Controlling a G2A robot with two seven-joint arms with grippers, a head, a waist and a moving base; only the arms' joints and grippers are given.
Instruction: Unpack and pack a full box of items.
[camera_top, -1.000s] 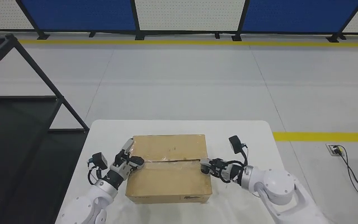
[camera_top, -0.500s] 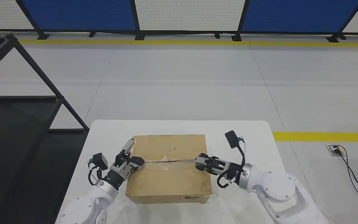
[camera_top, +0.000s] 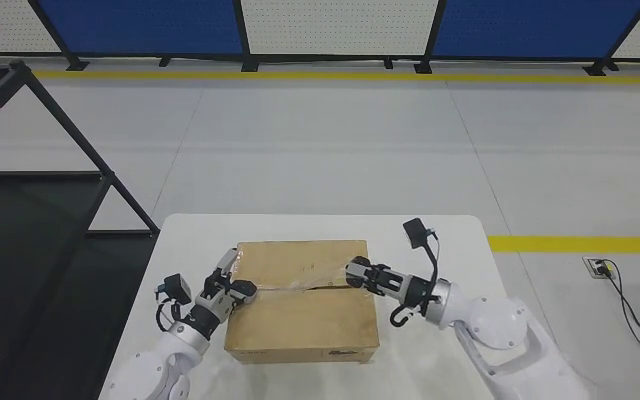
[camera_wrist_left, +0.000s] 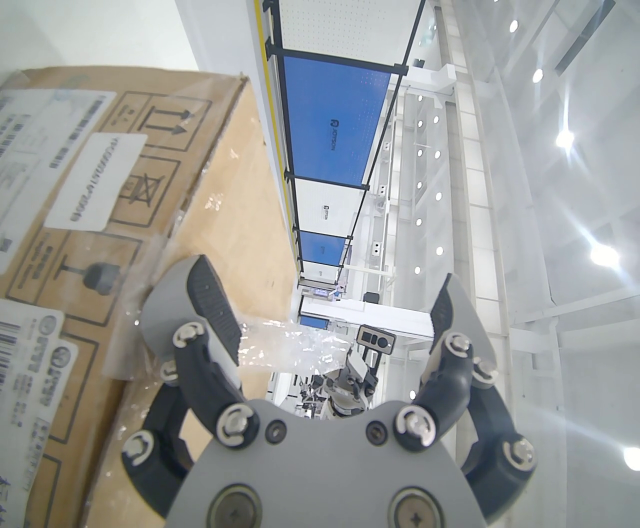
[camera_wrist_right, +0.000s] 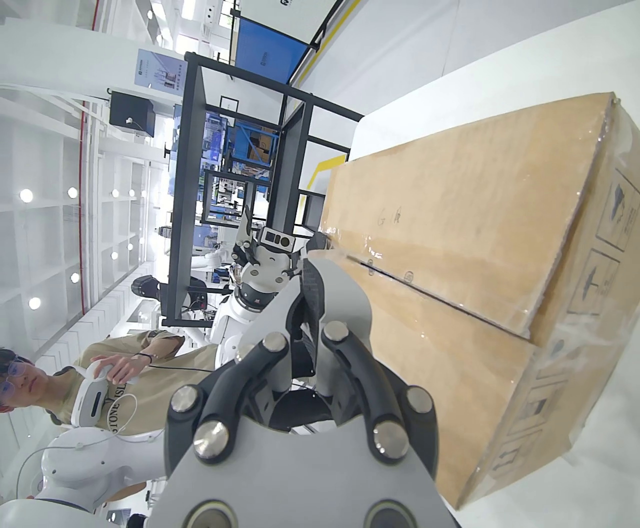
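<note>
Top view: your box (camera_top: 300, 300) sits flat in the middle of the white table (camera_top: 440, 235) with both top flaps down. The seam (camera_top: 300, 286) runs left to right across the lid and shows a thin dark gap toward its right end. Your left gripper (camera_top: 238, 290) is at the box's left end, level with the seam. Your right gripper (camera_top: 355, 272) is over the right end of the lid, right at the seam.

Left wrist view: the left gripper (camera_wrist_left: 325, 280) has its 2 fingers spread wide. 1 finger (camera_wrist_left: 210, 305) sits at the box (camera_wrist_left: 100, 150) edge, where clear tape (camera_wrist_left: 270, 345) wraps over the corner. A loose crumpled strip of that tape sticks out past the pad. Can't tell if the pad actually presses the cardboard. The other finger is in free air. The right gripper (camera_wrist_left: 350, 375) shows farther off, between the fingers.

Right wrist view: the right gripper (camera_wrist_right: 312, 270) has its fingers pressed together, tips over the lid at the seam (camera_wrist_right: 425, 300). Contact with the box (camera_wrist_right: 450, 225) is hidden behind the fingers. Clear tape glints along the seam and down the near end wall. The left gripper (camera_wrist_right: 267, 255) sits at the seam's far end
</note>
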